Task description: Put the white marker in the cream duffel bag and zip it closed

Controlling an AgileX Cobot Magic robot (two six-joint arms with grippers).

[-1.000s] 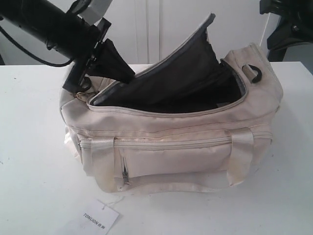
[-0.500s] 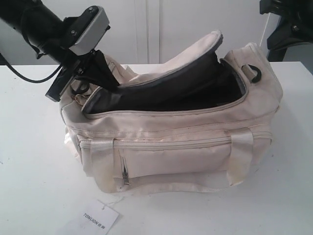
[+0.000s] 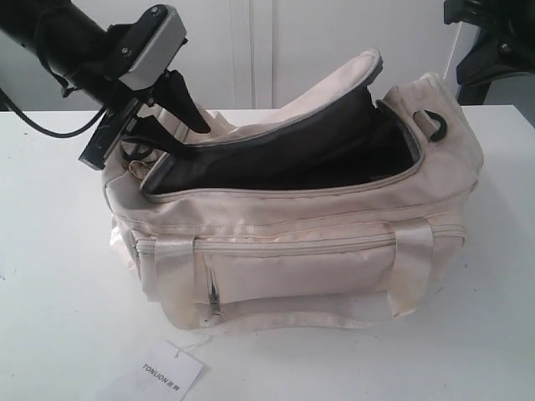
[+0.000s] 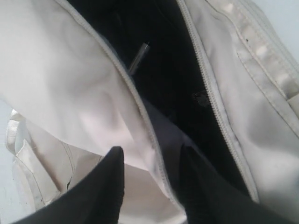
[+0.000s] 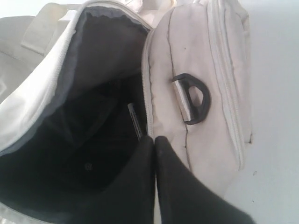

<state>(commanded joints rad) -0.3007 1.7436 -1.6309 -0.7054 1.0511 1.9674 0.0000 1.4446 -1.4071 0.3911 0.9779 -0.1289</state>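
left pincer (image 4: 151,150) stands open, the flap edge (image 4: 140,116) of the cream duffel bag (image 3: 334,276) loose between its fingers (image 4: 107,186). past it, deep in the dark lining (image 4: 177,93), lies the white marker (image 4: 139,57). right pincer (image 5: 155,139) is closed, empty. zipping is in hand; next, the zip pull must be caught.

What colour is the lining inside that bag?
Dark grey. The lining of the cream duffel bag shows best in the right wrist view.
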